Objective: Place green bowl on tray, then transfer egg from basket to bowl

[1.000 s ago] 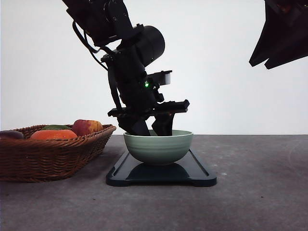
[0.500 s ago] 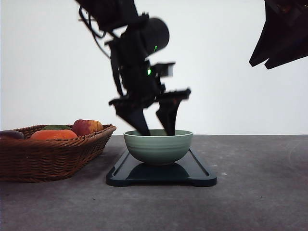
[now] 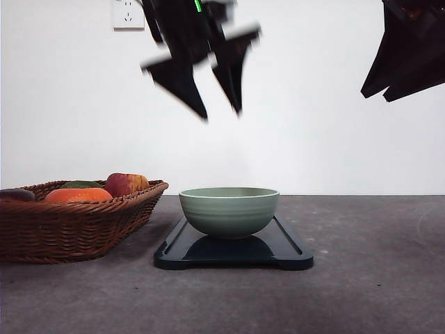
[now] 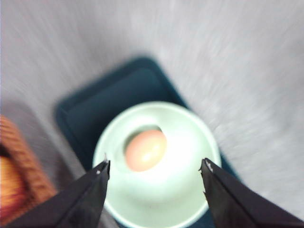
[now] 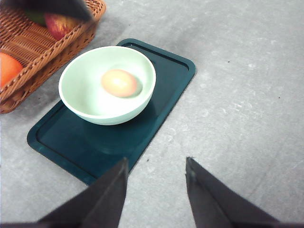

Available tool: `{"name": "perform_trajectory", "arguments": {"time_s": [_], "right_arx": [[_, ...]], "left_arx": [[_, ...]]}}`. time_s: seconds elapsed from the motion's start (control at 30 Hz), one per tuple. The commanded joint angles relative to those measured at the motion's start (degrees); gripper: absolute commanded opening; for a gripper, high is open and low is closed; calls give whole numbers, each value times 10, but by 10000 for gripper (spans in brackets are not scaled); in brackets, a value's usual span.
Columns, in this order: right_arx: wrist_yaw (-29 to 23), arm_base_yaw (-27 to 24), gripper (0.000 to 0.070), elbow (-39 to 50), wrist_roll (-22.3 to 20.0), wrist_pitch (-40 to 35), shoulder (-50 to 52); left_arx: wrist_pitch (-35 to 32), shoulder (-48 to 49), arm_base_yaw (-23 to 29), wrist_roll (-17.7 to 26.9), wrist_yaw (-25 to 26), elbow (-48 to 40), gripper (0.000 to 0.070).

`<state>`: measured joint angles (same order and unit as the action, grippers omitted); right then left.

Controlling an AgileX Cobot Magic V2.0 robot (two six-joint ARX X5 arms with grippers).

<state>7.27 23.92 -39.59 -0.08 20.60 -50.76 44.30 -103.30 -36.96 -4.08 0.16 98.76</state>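
Green bowl [image 3: 229,211]: pale sage ceramic, faint horizontal ridges, lighter rim; upright at lower centre of the front view, seated on the tray [image 3: 288,245]. Tray: dark, rectangular, rounded corners, low rim, flat on the grey table, wider than the bowl. Egg [image 5: 119,82]: light brown, lying on its side inside the bowl, touching its floor. Basket [image 3: 76,223]: brown woven wicker, shallow, sloping sides, at lower left of the front view, just beside the tray, holding fruit
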Motion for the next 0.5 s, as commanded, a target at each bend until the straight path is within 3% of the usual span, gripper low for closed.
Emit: {"name": "perform_trajectory", "arguments": {"time_s": [0.0, 0.2, 0.47], "right_arx": [[-2, 2, 238, -1, 0, -1, -4], [-2, 2, 238, -1, 0, 1, -4], [2, 2, 238, -1, 0, 5, -4]], "left_arx": [[-13, 24, 1, 2, 2, -18, 389], [-88, 163, 13, 1, 2, -164, 389], [-124, 345, 51, -10, 2, -347, 389]]}}
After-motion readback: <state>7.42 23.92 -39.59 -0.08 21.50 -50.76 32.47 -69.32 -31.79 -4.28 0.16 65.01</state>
